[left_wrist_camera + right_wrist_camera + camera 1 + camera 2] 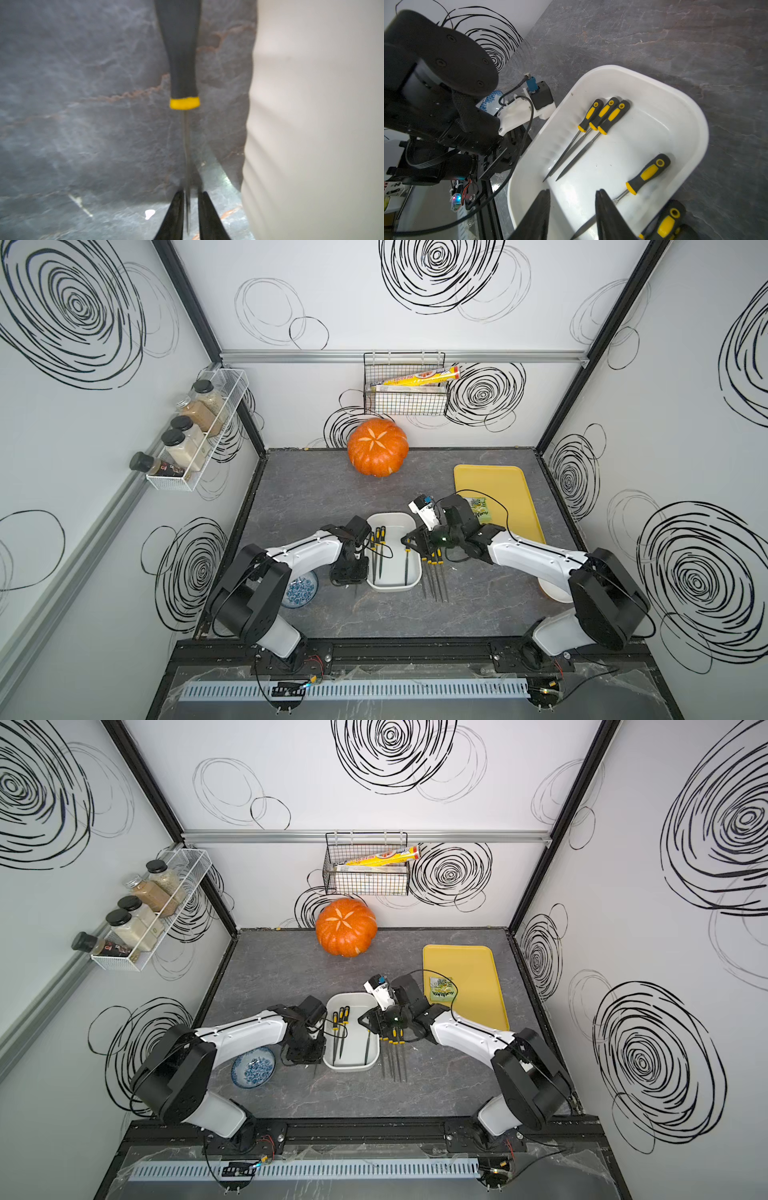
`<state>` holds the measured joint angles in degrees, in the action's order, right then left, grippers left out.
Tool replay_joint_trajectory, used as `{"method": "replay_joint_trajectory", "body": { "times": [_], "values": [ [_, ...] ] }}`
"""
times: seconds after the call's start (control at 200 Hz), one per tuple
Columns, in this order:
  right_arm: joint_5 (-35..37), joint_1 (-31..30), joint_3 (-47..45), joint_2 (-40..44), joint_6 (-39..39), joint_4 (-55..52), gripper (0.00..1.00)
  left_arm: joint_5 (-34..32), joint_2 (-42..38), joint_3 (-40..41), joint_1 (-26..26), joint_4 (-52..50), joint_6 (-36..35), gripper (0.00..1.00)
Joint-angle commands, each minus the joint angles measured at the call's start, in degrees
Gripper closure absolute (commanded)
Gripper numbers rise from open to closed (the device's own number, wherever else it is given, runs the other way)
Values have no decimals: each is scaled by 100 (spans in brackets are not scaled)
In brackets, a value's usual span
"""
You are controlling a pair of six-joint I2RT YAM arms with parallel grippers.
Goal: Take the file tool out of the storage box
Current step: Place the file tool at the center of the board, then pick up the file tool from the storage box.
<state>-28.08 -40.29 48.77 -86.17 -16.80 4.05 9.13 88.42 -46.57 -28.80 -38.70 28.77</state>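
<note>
flanking the storage box (395,531), both jaws apart; left astride a file (179,52); loose files (434,576) beside

Both sides of storage box (392,588) hemmed: left hand (350,574) just beside left wall, right hand (405,542) over right rim; loose files (431,559) on tabletop (324,497) just right of box; bowl (302,591) front-left of it; tabletop between box and pumpkin (377,446) open; front strip open too.
</note>
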Motion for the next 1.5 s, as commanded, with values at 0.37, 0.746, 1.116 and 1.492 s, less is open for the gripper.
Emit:
{"method": "replay_joint_trajectory", "body": {
  "times": [0.37, 0.746, 1.116, 1.492],
  "values": [
    [1525, -567, 2303, -2225, 200, -1635, 69, -422, -2617, 154, 76, 864, 597, 40],
    [1877, -585, 3310, -3320, 215, -2062, 70, 1033, -4114, 2185, 507, 4425, 903, 14],
    [2849, -673, 3477, -3666, -28, -2570, 69, 1136, -4132, 2396, 475, 4685, 735, 11],
    [3556, -846, 3557, -3609, -350, -3141, 69, 1127, -4131, 2389, 439, 4660, 730, 8]
  ]
}}
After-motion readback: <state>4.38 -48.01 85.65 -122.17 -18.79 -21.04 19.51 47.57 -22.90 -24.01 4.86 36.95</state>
